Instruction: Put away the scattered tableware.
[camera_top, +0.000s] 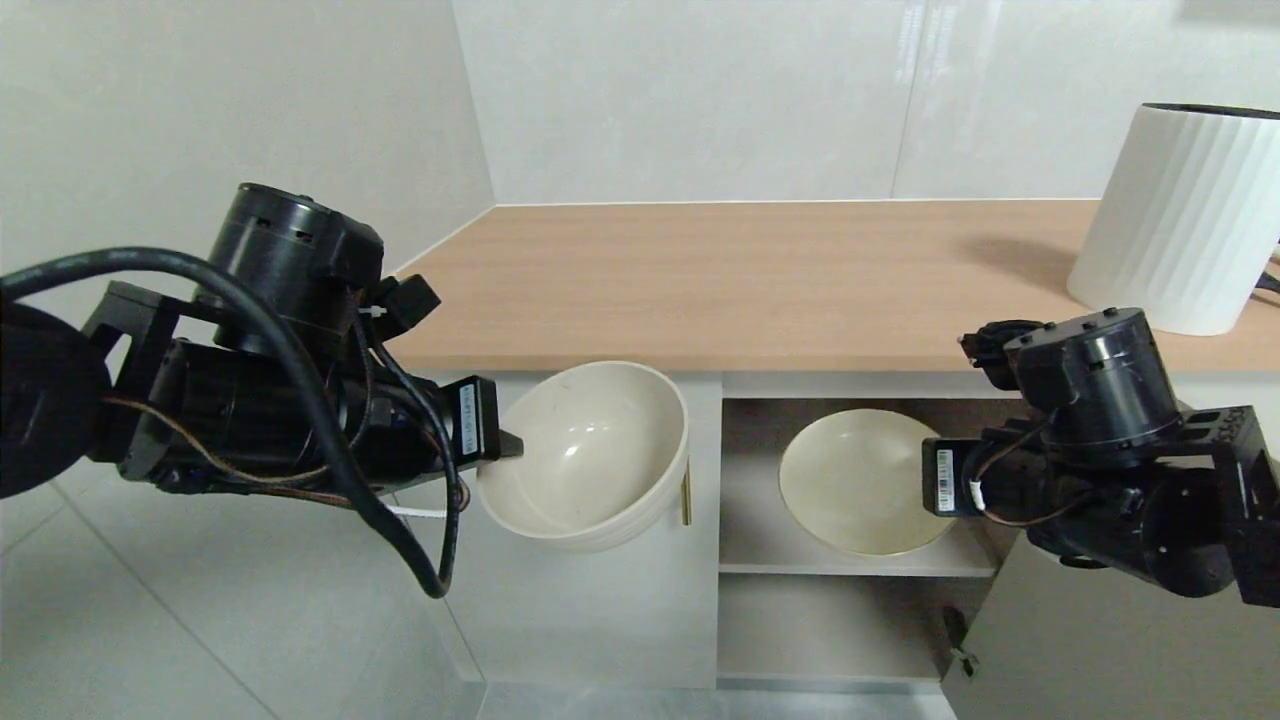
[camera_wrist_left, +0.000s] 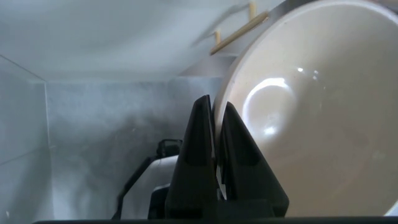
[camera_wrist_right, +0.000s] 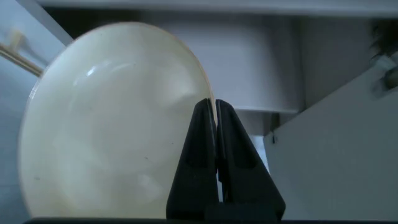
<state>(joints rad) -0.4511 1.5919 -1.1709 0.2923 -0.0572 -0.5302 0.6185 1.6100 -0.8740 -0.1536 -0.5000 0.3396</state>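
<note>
Fingers (camera_wrist_left: 200, 146) of the left gripper (camera_top: 508, 447) are clenched on the rim of a deep, glossy cream-coloured bowl (camera_top: 590, 460). The bowl hangs in the air, tipped on its side, in front of a closed white cabinet door (camera_top: 600, 610) with a slim brass handle (camera_top: 686, 497). The right gripper (camera_top: 928, 482) has its fingers (camera_wrist_right: 200, 149) pinched on the rim of a shallow pale-yellow round plate (camera_top: 850, 485). The plate is tilted on edge at the open cabinet compartment, over its upper shelf (camera_top: 760, 550). Above runs the wooden bench (camera_top: 750, 280), with a white ribbed cylindrical container (camera_top: 1185, 220) at its right end.
</note>
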